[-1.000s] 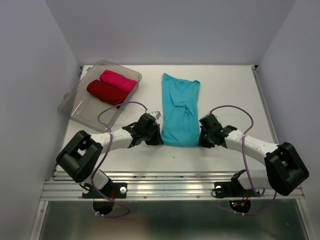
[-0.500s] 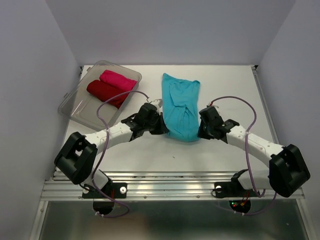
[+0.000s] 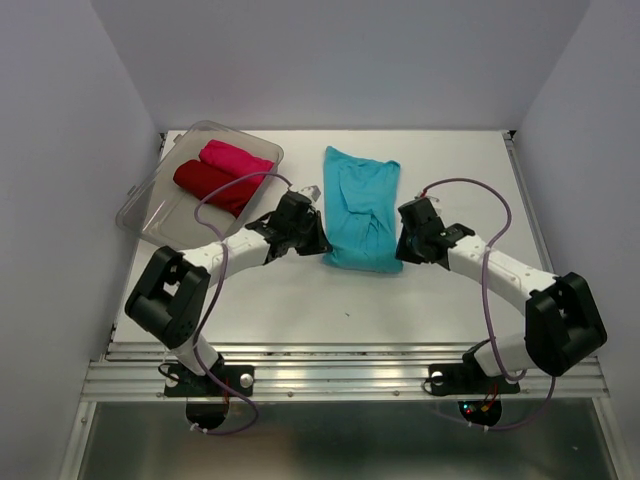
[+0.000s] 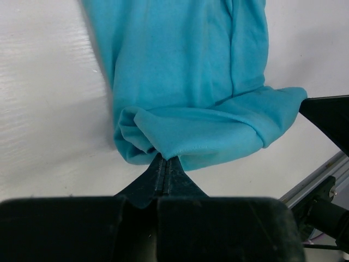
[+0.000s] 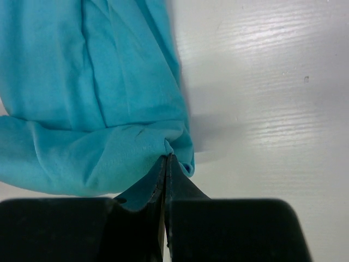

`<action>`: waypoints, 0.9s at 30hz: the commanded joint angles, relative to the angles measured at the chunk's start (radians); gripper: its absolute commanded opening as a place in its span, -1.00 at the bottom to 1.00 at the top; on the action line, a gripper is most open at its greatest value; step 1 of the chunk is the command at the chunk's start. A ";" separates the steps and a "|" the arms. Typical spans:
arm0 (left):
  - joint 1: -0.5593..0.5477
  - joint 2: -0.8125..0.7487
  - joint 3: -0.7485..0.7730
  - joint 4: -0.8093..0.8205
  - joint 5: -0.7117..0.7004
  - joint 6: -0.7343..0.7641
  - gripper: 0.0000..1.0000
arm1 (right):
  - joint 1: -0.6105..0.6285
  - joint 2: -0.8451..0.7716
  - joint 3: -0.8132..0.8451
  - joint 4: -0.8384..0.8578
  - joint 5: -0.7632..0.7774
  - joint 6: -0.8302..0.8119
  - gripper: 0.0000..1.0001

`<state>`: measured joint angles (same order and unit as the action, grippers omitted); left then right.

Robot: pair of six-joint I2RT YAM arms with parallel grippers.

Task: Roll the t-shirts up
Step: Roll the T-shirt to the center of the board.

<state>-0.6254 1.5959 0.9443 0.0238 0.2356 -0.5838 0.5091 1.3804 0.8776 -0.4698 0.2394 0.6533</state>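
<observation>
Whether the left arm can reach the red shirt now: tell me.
Probably not yet: the left gripper is shut on the blue shirt. The red shirt lies nearby in the open tub; once freed, likely yes.

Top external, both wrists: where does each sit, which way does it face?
Top external: above and behind the robot, looking down on the table; left arm and right arm show.
Left wrist: on the left arm, looking along the shut left gripper at the folded end of the turquoise t-shirt.
Right wrist: on the right arm, looking along the shut right gripper at the fold's other corner.
Shared: all see the t-shirt.
</observation>
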 commanded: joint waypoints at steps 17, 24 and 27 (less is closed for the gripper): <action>0.064 0.174 0.163 -0.068 -0.009 0.016 -1.00 | -0.109 0.183 0.161 0.126 -0.038 -0.107 -0.99; 0.067 0.197 0.162 -0.090 -0.048 0.009 -1.00 | -0.118 0.249 0.195 0.155 -0.057 -0.113 -0.99; 0.069 0.213 0.171 -0.102 -0.050 0.010 -1.00 | -0.118 0.276 0.205 0.163 -0.051 -0.119 -0.99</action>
<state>-0.5652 1.8015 1.0744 -0.0414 0.2169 -0.5842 0.3985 1.6363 1.0309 -0.3626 0.1822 0.5545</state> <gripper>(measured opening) 0.019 0.019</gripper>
